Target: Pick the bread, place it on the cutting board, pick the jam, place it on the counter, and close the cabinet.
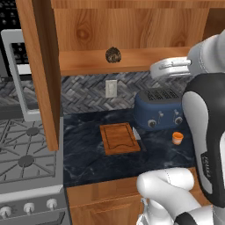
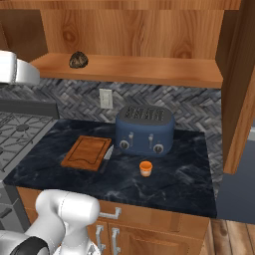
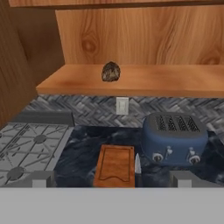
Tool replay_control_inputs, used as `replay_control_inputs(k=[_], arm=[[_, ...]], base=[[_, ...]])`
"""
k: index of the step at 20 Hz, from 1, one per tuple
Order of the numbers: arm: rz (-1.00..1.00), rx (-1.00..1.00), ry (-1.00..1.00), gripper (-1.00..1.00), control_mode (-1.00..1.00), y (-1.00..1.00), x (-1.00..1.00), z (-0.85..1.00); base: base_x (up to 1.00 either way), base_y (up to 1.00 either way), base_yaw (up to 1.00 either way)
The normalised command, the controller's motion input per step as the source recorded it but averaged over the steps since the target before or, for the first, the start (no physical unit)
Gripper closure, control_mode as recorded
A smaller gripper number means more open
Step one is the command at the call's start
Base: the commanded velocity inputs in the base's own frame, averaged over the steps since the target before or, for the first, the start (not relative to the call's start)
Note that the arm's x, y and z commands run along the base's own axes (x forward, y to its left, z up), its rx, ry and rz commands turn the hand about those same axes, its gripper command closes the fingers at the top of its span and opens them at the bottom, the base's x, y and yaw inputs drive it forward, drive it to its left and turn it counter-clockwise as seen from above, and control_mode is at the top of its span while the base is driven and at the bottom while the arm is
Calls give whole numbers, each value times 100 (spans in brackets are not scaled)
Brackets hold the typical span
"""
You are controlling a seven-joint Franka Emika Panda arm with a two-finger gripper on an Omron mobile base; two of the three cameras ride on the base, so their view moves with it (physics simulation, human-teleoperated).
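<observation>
On the inner shelf of the large warm-brown wooden wall cabinet (image 1: 132, 26), the small dark brown mottled bread lump (image 1: 113, 55) sits alone, toward the shelf's left part, nothing touching it. Cabinet is open; 1 door (image 1: 41, 70) stands out toward the near side at left, another door (image 2: 241, 84) at right.

Below, on the dark navy-black marbled stone counter (image 1: 96, 162):
- Flat rectangular reddish-brown wooden cutting board (image 1: 119, 138) w/ edge groove lies left of centre, top bare.
- Small knife (image 1: 137, 134) w/ grey blade lies just beside the board's right edge.
- Blue 4-slot toaster (image 1: 159, 109) stands at the far right, against the grey herringbone backsplash (image 1: 83, 94).
- Tiny orange cup-shaped jam jar (image 1: 177, 138) stands upright near the toaster's front, apart from it and well apart from the board.

White wall outlet (image 1: 111, 88) is on the backsplash above the board. Gas stove top (image 1: 24, 154) adjoins the counter at left.

Gripper (image 3: 111, 179): 2 finger tips show wide apart at the bottom of the hand view, released, holding nothing, aimed toward shelf and bread, well short of both.
</observation>
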Motion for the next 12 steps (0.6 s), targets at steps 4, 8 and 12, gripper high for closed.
replay_control_inputs(k=[4,8,12], arm=[[0,0,0,-100,-100,0,37,0],[0,0,0,-100,-100,4,33,0],[0,0,0,-100,-100,8,33,0]], base=[[0,0,0],[0,0,0],[0,0,0]])
